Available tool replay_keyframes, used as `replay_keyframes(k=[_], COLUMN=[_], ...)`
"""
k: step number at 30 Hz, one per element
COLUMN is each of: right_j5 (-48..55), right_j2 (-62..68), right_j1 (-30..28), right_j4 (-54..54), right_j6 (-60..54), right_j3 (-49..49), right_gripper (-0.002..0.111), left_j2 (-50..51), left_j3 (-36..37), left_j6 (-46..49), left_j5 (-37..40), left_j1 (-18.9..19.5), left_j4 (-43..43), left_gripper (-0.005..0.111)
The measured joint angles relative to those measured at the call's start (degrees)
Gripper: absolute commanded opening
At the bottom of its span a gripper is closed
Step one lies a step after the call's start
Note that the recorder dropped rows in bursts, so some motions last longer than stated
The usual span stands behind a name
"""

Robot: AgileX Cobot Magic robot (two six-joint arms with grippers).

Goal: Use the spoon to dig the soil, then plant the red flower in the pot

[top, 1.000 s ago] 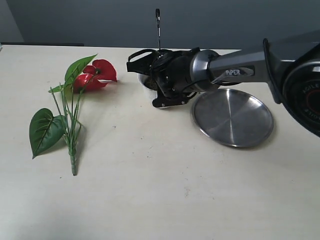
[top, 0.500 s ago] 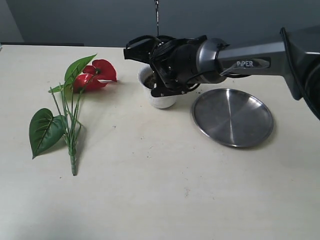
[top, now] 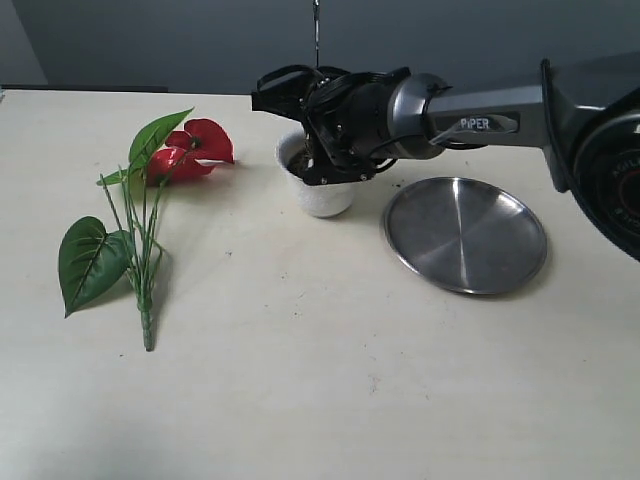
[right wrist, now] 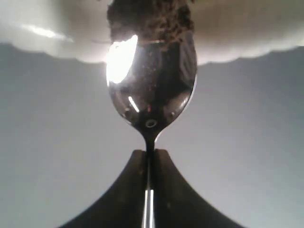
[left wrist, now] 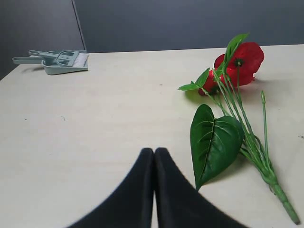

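Between closed right jaws, the spoon (right wrist: 151, 90).

The spoon (right wrist: 151, 90) in my right gripper (right wrist: 150, 159) is polished steel, mirror-bright, crusted with crumbly matt soil (right wrist: 149, 19). The pot (top: 318, 197) looks smooth white plastic, the plate (top: 466, 234) brushed metal. My red flower (left wrist: 240, 61) is glossy, on a matt pale desk (top: 300, 380)
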Motion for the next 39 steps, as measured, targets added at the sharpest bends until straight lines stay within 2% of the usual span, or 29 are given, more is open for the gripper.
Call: replay_keyframes(k=[14, 39], right_j5=[-2.5, 0.7], right_j2=[1.5, 0.1], right_j1=[-0.6, 1.1], right_j4=[3.1, 3.0], right_j6=[0.0, 0.1], right_j3=[-0.1, 2.3], right_gripper=[-0.001, -0.001], left_j2=[0.0, 0.0], left_j3=[0.0, 0.0], left_j6=[0.0, 0.0], left_j5=[0.0, 0.0], left_j1=[0.0, 0.0], left_j4=[0.0, 0.0], left_gripper=[0.0, 0.0])
